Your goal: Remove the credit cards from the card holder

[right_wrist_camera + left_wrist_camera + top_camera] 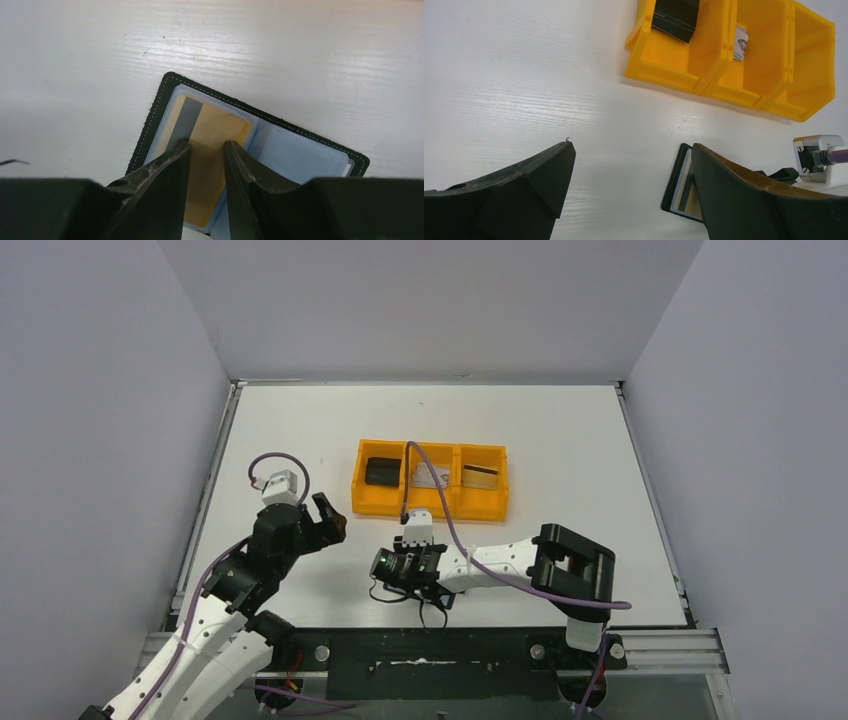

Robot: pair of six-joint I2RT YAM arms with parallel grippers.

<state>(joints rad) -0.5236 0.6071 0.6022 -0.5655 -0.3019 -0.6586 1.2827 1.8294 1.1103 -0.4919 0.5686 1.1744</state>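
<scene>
Nearest, my right hand [206,145] hangs over the open card holder [300,155] on the worktop [560,430], fingers a narrow gap apart above its gold card [220,125]. My left hand [631,145] gapes wide just beside it. Farther off, the orange tray [430,504] holds a silvery card [432,478] in its middle compartment.

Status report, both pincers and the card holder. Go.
Left pincer open, empty. Right pincer narrowly parted over gold card, grip unclear. Card holder open flat on table, card in pocket.

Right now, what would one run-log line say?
left gripper open above table | right gripper narrowly open over gold card | gold card inside open wallet
</scene>
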